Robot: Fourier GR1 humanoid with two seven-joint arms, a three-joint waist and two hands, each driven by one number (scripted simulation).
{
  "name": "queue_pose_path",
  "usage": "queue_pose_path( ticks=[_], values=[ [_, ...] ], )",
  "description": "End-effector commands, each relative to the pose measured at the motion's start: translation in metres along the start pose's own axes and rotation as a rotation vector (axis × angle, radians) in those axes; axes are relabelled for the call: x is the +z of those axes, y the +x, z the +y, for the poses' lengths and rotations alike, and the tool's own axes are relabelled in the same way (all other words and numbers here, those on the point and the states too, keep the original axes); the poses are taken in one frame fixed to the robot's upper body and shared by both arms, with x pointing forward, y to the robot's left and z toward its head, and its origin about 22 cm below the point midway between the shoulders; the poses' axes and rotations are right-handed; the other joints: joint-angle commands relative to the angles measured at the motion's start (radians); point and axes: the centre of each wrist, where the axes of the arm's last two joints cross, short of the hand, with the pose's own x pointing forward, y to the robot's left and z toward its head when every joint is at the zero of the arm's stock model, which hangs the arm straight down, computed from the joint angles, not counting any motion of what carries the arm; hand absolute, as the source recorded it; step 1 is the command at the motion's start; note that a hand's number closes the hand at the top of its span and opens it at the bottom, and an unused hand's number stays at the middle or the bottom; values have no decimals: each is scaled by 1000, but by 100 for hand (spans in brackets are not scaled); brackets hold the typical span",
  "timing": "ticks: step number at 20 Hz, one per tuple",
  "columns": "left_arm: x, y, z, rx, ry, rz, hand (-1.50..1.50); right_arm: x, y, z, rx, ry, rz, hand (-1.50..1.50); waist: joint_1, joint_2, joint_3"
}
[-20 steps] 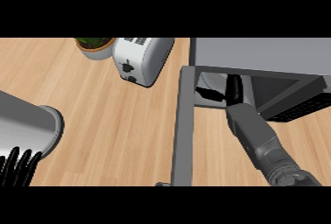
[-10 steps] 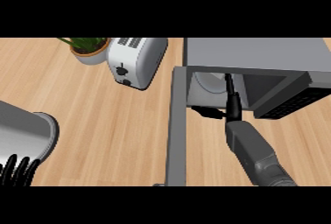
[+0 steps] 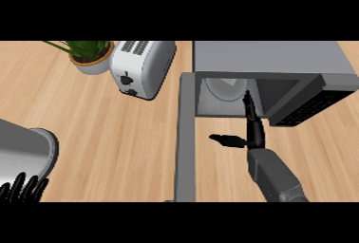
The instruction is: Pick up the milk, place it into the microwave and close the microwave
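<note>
I am holding my right hand (image 3: 251, 124) at the mouth of the microwave (image 3: 270, 60), fingers straight and grasping nothing, thumb out to the side. The milk I cannot make out for certain (a pale shape (image 3: 226, 89) sits inside the cavity, perhaps the turntable). The microwave door (image 3: 186, 137) is standing open along my left, so I judge it is what needs swinging next. My left hand (image 3: 21, 190) is resting open by the pot (image 3: 24, 152); toaster (image 3: 144, 66) and plant (image 3: 89, 54) are sitting well clear.
</note>
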Motion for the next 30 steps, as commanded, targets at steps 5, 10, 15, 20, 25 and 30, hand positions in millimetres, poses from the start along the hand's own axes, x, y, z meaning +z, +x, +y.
queue_pose_path(
  ticks=[5, 10, 15, 20, 25, 30],
  values=[
    [3, 12, -9, -37, -64, 56, -150, 44, -17, -25, -43, 56, 3, -150, -26, -11, -2],
    [-12, -20, -10, 29, -97, 67, -150, 72, -20, -58, -47, -2, -12, -150, -35, -12, -3],
    [-33, -39, -21, 13, -249, 136, -150, 103, -17, -77, -31, -36, -44, 150, -42, -12, -3],
    [-39, -50, -54, -44, -391, 160, 150, 131, -10, -136, 2, -79, 6, -150, -33, -11, -3],
    [-59, -61, -81, -99, -453, 156, 150, 122, 19, -172, -36, -130, -3, -150, -31, -9, -3],
    [-99, -86, -88, -132, -380, 155, 150, 153, 23, -193, -56, -182, -6, -150, -31, -6, -2]
  ],
)
